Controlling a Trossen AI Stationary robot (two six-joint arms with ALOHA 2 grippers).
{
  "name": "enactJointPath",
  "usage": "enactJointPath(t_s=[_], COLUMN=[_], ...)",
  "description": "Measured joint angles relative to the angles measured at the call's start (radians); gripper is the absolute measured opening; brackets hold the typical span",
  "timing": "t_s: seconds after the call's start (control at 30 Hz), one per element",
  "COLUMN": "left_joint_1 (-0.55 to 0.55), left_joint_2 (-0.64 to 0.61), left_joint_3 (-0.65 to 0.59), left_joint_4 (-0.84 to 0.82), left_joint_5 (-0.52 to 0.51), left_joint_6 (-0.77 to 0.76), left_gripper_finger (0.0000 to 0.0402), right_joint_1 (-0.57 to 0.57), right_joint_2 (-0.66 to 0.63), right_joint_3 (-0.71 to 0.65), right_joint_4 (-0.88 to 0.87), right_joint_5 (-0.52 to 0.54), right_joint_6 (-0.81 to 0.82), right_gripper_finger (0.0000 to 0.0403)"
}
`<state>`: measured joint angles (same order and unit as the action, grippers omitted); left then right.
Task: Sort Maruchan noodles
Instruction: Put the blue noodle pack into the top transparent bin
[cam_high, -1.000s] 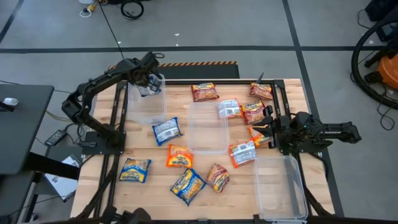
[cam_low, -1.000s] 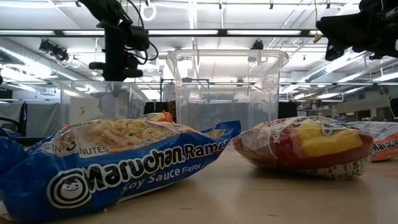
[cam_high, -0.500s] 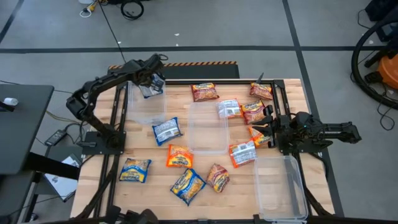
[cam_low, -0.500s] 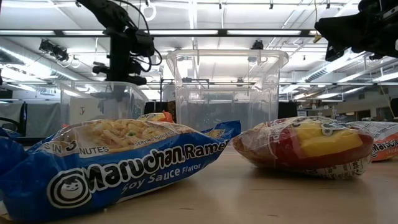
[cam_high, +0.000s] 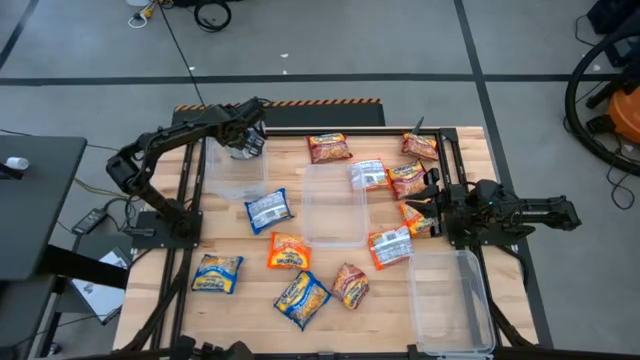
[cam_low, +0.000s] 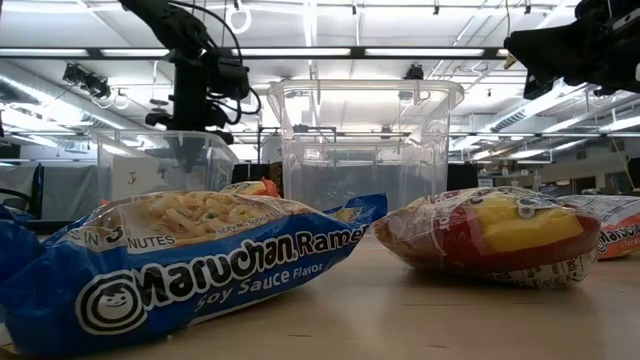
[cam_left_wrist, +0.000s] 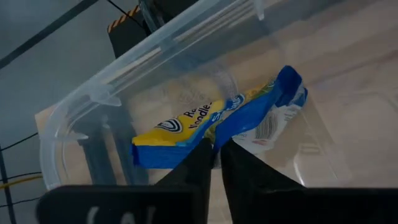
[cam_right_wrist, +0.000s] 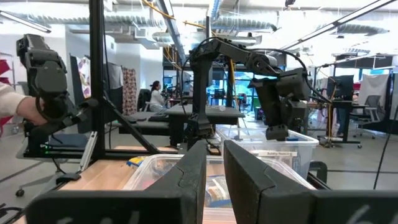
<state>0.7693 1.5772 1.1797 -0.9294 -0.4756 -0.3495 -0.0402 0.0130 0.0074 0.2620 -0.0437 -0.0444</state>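
Your left gripper (cam_left_wrist: 216, 163) sits narrowly parted over the left bin (cam_high: 236, 172), blue packet (cam_left_wrist: 217, 121) maybe pinched — cannot tell; spread wide, lift straight.

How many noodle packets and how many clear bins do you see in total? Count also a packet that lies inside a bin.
Packets: 12
Bins: 3
Total: 15
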Motion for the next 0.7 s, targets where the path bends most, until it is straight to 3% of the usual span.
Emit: enactJointPath(t_s=[0.23, 0.47, 0.57, 0.7], left_joint_1=[0.002, 0.002, -0.005, -0.032], left_joint_2=[0.0, 0.0, 0.0, -0.017], left_joint_3=[0.008, 0.144, 0.233, 0.355], left_joint_4=[0.004, -0.053, -0.13, -0.239], left_joint_5=[-0.01, 0.001, 0.059, 0.213], left_joint_6=[0.047, 0.1, 0.101, 0.103], left_gripper_finger=[0.0086, 0.0136, 0.0163, 0.0185], right_joint_1=[0.0, 0.0, 0.0, 0.0], right_joint_2=[0.0, 0.0, 0.0, 0.0], right_joint_3=[0.0, 0.0, 0.0, 0.0], right_joint_4=[0.032, 0.044, 0.044, 0.044], right_joint_5=[0.0, 0.0, 0.0, -0.001], right_joint_6=[0.0, -0.001, -0.001, -0.001], right_gripper_finger=[0.0064, 0.0064, 0.0064, 0.0064])
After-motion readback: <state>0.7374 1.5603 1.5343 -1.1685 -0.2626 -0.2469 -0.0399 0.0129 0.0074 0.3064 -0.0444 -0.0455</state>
